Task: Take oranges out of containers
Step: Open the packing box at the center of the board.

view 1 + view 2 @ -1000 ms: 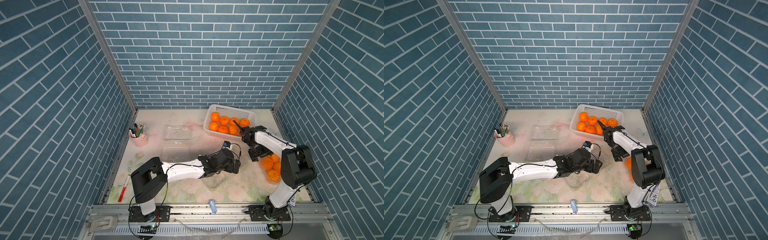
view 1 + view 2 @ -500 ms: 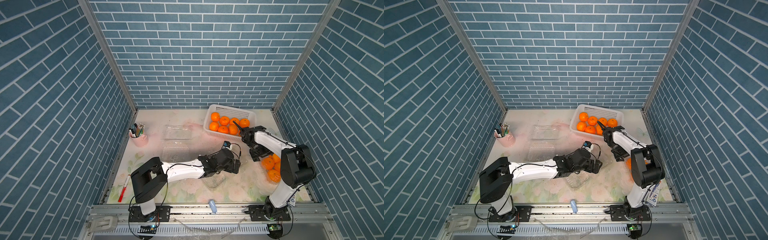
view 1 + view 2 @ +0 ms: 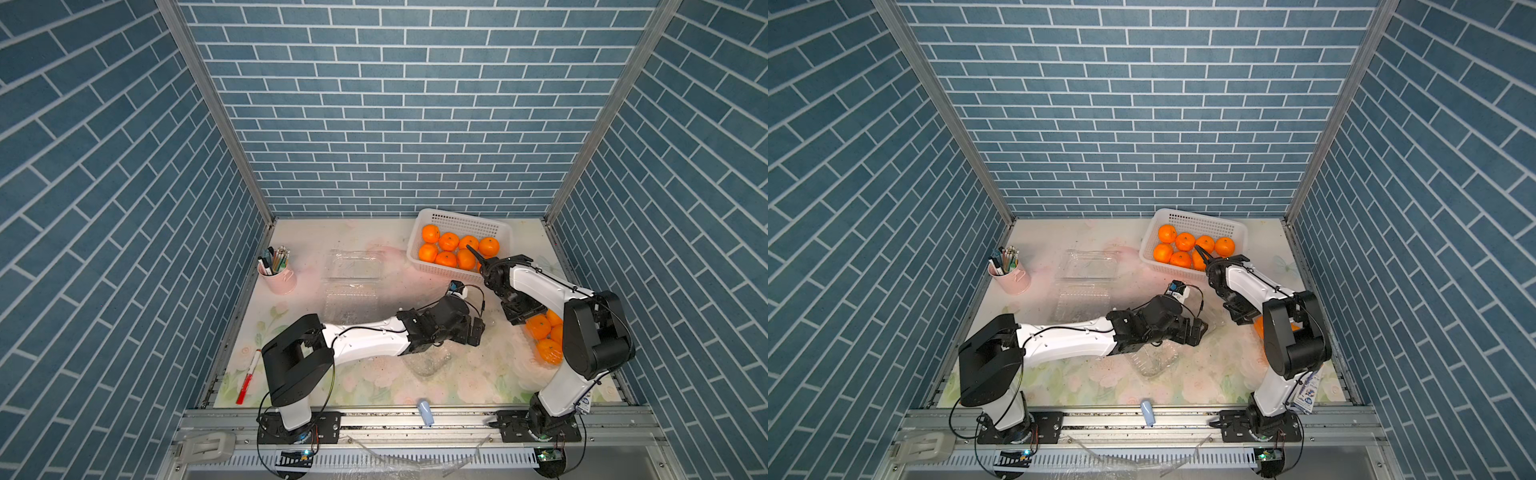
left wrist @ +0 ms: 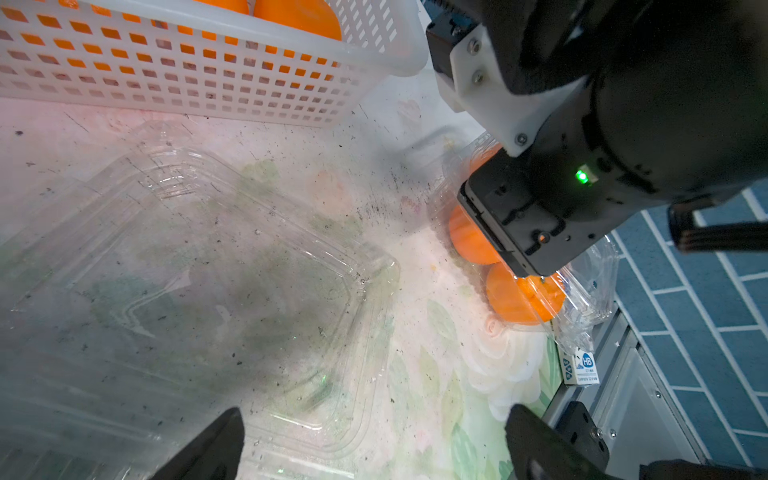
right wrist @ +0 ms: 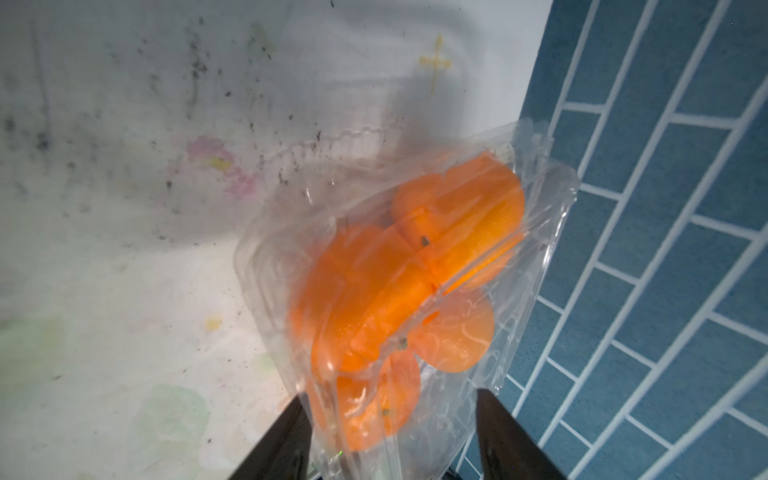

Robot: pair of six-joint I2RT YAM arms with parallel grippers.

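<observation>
The left arm (image 3: 365, 343) lies low across the middle of the table (image 3: 478, 386) and bars the way from front to back. Behind it the far empty container (image 3: 352, 266) and the near empty container (image 3: 351, 303) sit one behind the other. The pink cup (image 3: 280, 279) stands near the left wall, and the strip along the back wall beside them is bare. A third empty container (image 3: 428, 363) pokes out under the left wrist. The white basket (image 3: 459, 217) fills the back right corner. The full container (image 5: 395, 291) sits just beside the right wall (image 5: 665, 208), leaving hardly any room on that side, and the right arm (image 3: 536, 282) arches over it. The front centre is open.
</observation>
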